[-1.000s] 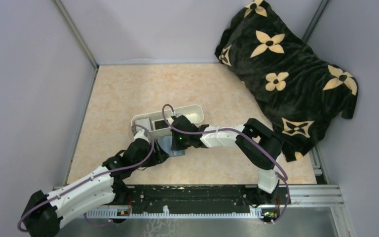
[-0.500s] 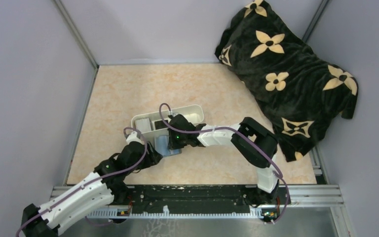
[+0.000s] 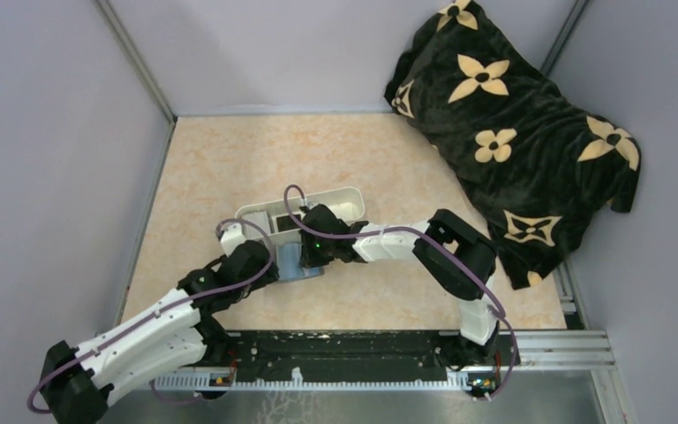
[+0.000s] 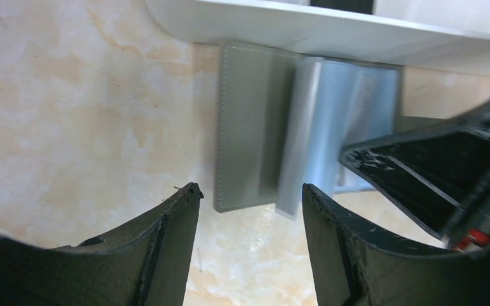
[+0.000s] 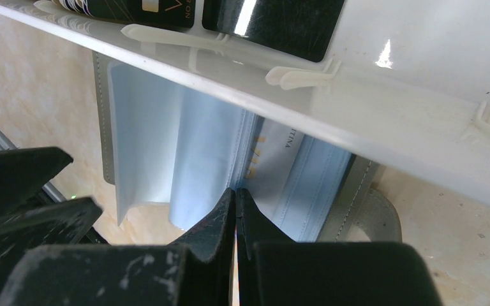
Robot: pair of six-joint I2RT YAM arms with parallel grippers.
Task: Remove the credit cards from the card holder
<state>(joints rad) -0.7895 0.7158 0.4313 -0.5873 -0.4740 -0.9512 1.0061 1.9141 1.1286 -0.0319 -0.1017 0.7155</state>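
Shut on a blue pocket edge beside a pale card (image 5: 271, 156) not yet out of the wallet (image 5: 140, 140) is the right gripper (image 5: 235, 191); left gripper (image 4: 250, 194) hangs spread. Two black cards (image 5: 274, 16) lie in the tray (image 5: 389, 121).

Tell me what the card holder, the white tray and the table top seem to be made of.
Card holder: grey leather or imitation, matte, stitched edge; its pockets sheeny blue-grey fabric or vinyl. White tray: glossy moulded plastic, bright highlights and ribs. Table top: matte marbled beige, perhaps laminate.

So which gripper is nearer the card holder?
Right. The right gripper is shut, tips on the inner pockets of the card holder; the left gripper is open just short of its edge.
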